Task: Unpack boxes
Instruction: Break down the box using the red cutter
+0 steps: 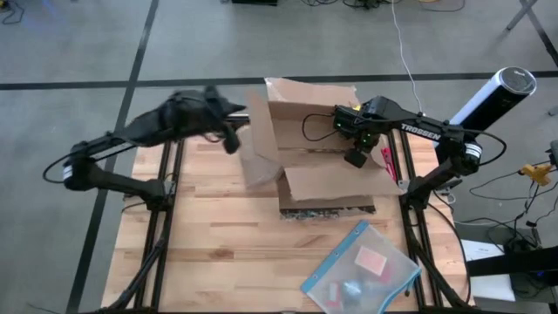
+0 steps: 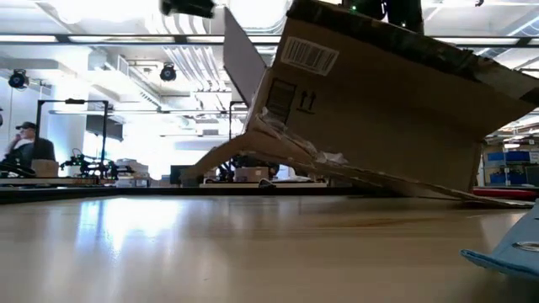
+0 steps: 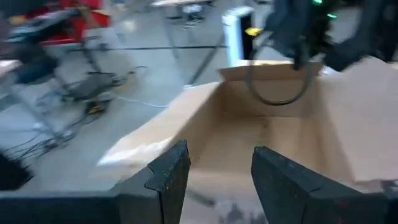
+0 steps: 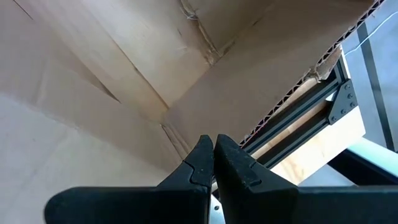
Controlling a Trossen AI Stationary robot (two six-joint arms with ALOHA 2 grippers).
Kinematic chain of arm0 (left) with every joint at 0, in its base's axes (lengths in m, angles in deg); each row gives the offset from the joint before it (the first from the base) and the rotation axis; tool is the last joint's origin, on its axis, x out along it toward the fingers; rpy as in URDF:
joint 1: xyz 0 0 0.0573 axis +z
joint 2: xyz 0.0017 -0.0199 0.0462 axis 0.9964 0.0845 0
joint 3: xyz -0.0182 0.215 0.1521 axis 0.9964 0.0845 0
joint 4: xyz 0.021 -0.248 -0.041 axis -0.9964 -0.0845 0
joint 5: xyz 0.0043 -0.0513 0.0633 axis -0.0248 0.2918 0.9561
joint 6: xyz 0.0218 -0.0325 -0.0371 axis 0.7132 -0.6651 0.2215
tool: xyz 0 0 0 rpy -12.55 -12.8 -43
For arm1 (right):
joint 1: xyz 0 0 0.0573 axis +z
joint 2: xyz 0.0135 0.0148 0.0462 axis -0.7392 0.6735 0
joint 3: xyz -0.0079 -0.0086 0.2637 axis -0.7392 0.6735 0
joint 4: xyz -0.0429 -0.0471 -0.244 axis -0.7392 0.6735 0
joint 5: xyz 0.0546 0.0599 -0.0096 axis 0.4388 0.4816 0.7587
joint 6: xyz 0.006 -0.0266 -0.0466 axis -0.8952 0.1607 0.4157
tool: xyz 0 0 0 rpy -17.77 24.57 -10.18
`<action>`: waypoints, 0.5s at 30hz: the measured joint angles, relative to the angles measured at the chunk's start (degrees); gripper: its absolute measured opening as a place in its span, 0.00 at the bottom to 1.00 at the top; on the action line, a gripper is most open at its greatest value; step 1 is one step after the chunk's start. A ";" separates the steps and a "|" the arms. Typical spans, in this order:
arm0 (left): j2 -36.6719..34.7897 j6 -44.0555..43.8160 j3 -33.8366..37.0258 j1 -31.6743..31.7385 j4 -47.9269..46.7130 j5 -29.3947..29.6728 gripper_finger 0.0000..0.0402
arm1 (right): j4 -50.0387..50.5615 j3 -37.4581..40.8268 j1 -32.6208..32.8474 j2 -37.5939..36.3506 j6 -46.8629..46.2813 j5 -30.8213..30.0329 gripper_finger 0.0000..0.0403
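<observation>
**A:** What lies nearest on the table [image 1: 218, 253]?

**B:** A clear plastic pouch [image 1: 362, 270] with a blue edge sits at the front right of the wooden top, lying flat, well apart from both arms. In the low view its blue corner [image 2: 505, 252] pokes in at the right edge.

**A:** And the box?

**B:** Behind the pouch, toward the table's back middle, the brown cardboard box [image 1: 318, 148] stands open with its flaps spread. The low view shows it tilted, one bottom edge on the table and the other raised, with a white barcode label [image 2: 310, 55] and black printed marks on the side facing the camera.

**A:** Where is the right gripper?

**B:** The right gripper [image 1: 357, 157] reaches down inside the box from the right side. Its own wrist view shows the two fingers [image 4: 213, 163] pressed together with nothing between them, cardboard walls all around and the box's corrugated edge beside the table frame.

**A:** The left one?

**B:** The left gripper [image 1: 231, 139] hovers at the box's left flap. In the left wrist view its fingers [image 3: 171, 171] stand apart, gripping nothing, looking into the box cavity with the right arm [image 3: 311, 31] beyond.

**A:** Anything farther off?

**B:** A person [image 2: 25, 147] sits in the room behind, far left in the low view.
</observation>
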 joint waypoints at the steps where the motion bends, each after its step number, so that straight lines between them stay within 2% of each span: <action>1: 2.39 0.77 -1.04 -0.02 0.89 -2.01 0.39 | 0.00 0.00 0.00 0.00 0.00 0.01 0.00; 6: 14.46 3.22 -7.65 -0.15 0.78 -7.81 0.39 | 0.02 0.00 0.00 0.02 -0.05 0.00 0.00; 11: 23.30 3.57 -12.46 -0.12 -7.57 -7.99 0.39 | -0.56 -0.04 0.04 0.02 -0.17 0.55 0.00; 15: 26.40 3.82 -12.25 -0.11 -13.27 -8.01 0.39 | -0.72 -0.11 0.04 0.02 -0.21 0.52 0.00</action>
